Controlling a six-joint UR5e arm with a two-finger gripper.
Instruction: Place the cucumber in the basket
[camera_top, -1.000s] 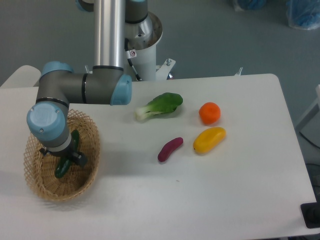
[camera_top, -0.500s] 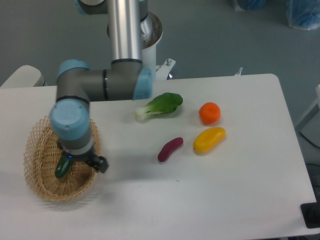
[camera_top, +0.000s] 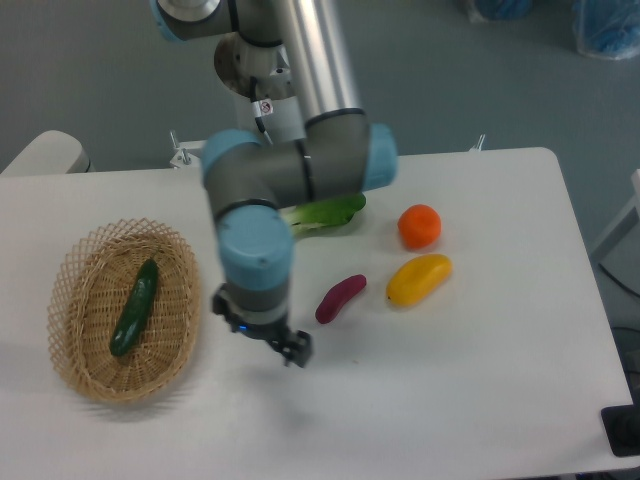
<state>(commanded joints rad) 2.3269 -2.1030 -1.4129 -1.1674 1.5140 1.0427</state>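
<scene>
gripper (camera_top: 285, 345) hanging over bare table (camera_top: 450, 400) near the purple eggplant (camera_top: 340, 298), carrying nothing, fingers fully open, sitting well right of the basket (camera_top: 70, 350) with the cucumber (camera_top: 134, 307) lying inside, long axis running near-to-far, task looking complete.

The arm (camera_top: 300, 100) consists of polished silver tubes joined by dark grey joint housings. Each joint carries a round light blue end cap. The wrist section is grey with a blue cap on top. Below it sits a small black hand (camera_top: 280, 340). A red-and-white label is fixed near the base column.
</scene>
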